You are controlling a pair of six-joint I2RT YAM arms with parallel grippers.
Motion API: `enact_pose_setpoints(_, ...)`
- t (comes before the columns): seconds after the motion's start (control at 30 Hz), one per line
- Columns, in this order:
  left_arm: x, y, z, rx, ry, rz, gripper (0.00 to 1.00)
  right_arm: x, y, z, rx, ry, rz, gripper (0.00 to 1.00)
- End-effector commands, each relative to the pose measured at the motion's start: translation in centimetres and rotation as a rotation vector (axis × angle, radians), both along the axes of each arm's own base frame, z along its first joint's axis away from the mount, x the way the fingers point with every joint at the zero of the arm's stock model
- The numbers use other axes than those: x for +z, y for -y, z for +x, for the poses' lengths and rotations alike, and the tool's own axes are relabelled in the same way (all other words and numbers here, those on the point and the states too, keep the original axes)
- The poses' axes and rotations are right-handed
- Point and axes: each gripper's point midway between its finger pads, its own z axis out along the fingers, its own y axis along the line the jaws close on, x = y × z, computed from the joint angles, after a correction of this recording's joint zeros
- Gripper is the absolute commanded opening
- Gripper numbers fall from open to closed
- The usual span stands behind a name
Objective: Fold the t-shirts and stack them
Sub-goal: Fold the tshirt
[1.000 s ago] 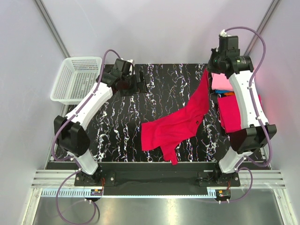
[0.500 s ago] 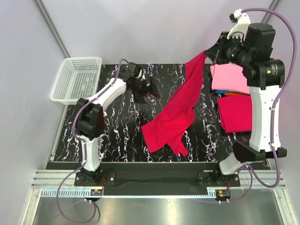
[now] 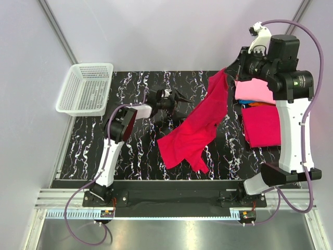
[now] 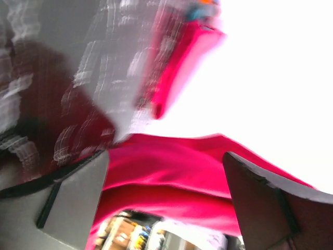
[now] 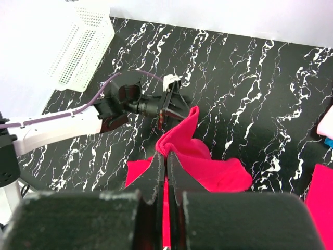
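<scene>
A crimson-red t-shirt (image 3: 193,130) hangs unfolded from my right gripper (image 3: 227,70), its lower half lying rumpled on the black marbled table (image 3: 135,146). In the right wrist view the right gripper (image 5: 166,154) is shut on a bunched edge of this shirt (image 5: 210,166). My left gripper (image 3: 174,98) stands open just left of the hanging cloth, low over the table. In the left wrist view, which is blurred, the red shirt (image 4: 171,174) fills the space ahead of the wide-apart fingers (image 4: 73,198). A pink t-shirt (image 3: 254,91) and a folded red t-shirt (image 3: 263,125) lie at the right.
A white mesh basket (image 3: 86,88) stands at the table's far left corner. Slivers of blue and orange cloth (image 3: 250,105) show between the pink and red shirts at the right. The right arm's upright links rise over that pile.
The left arm has stretched to the right, bringing its open gripper close to the hanging shirt. The right gripper, still holding the shirt, lifted it up.
</scene>
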Motion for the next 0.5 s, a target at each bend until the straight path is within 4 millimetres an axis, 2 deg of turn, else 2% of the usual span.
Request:
enact_pose_setpoints(0.0,8.1,1.4,0.0,-0.058,0.084,-0.241,0.99,2.4,0.4,-2.1,0.005,0.085,0.003,0.0)
enact_pose_setpoints(0.07,7.8,1.9,-0.4,-0.079,0.123,-0.174,0.99,2.3,0.6,-2.1,-0.007,0.083,-0.001,0.0)
enact_pose_setpoints(0.13,8.5,2.3,-0.8,-0.106,0.169,-0.145,0.98,1.9,0.9,-1.9,-0.028,0.072,-0.007,0.0)
enact_pose_setpoints(0.23,9.2,3.1,-1.6,-0.149,0.228,-0.112,0.89,1.3,1.1,-1.6,-0.045,0.059,-0.016,0.0)
enact_pose_setpoints(0.43,9.1,3.9,-3.7,-0.23,0.325,-0.032,0.91,0.8,1.4,-1.3,-0.063,0.051,-0.024,0.0)
enact_pose_setpoints(0.47,9.6,3.9,-4.1,-0.239,0.339,-0.036,0.9,0.7,1.5,-1.2,-0.068,0.05,-0.027,0.0)
